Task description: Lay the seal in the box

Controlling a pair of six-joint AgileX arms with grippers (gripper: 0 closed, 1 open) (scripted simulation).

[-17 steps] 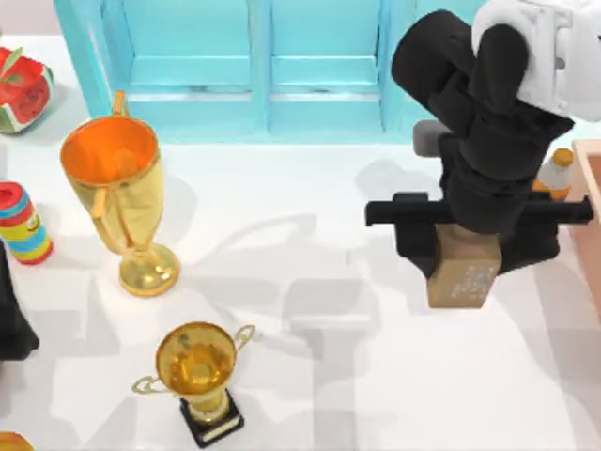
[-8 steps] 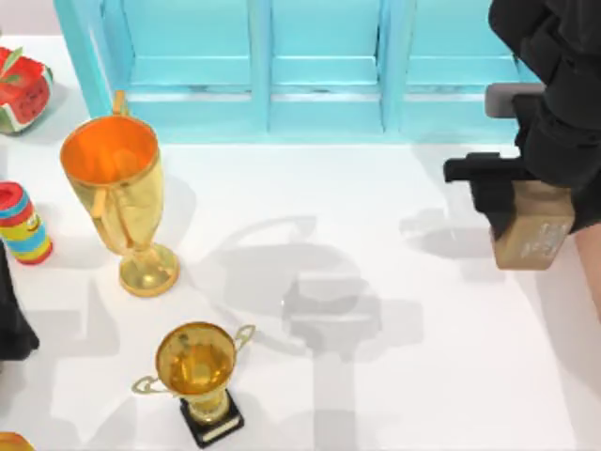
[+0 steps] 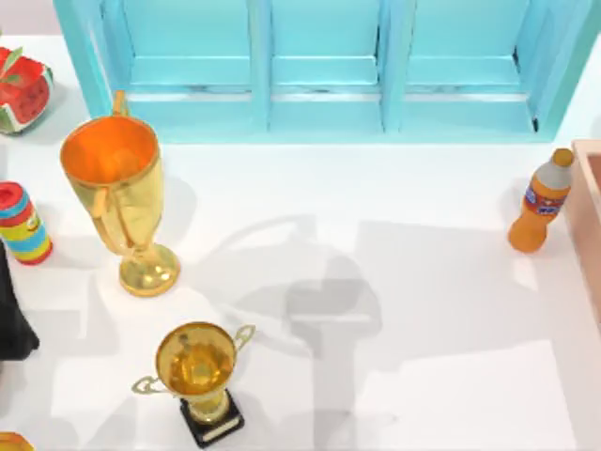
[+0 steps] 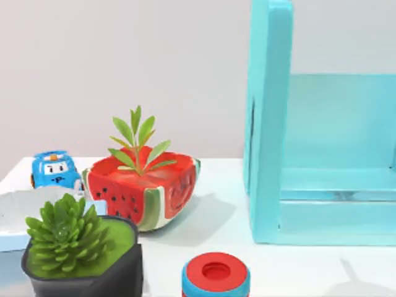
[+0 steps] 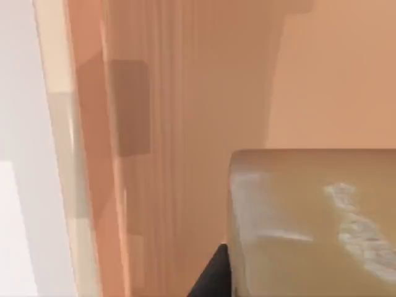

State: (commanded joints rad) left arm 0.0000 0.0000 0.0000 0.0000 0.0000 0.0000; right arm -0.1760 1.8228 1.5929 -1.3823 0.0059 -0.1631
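— So where's the seal (image 5: 312, 223)?
— Right wrist view: close up against the box (image 5: 185, 124) inner wall, a dark finger (image 5: 210, 278) at its edge. Jaw state: can't tell.
— Left arm?
— Parked at table's left edge (image 3: 14, 319).

A: What do we lose at the edges?

B: From above, the box (image 3: 591, 235) is cut off at the table's right edge; we see just one wall. A small gold thing sits clipped at the bottom left corner.

A: And at our right wrist?

B: The seal (image 5: 309, 223) runs off the frame, so we cannot tell how the fingers sit on it.
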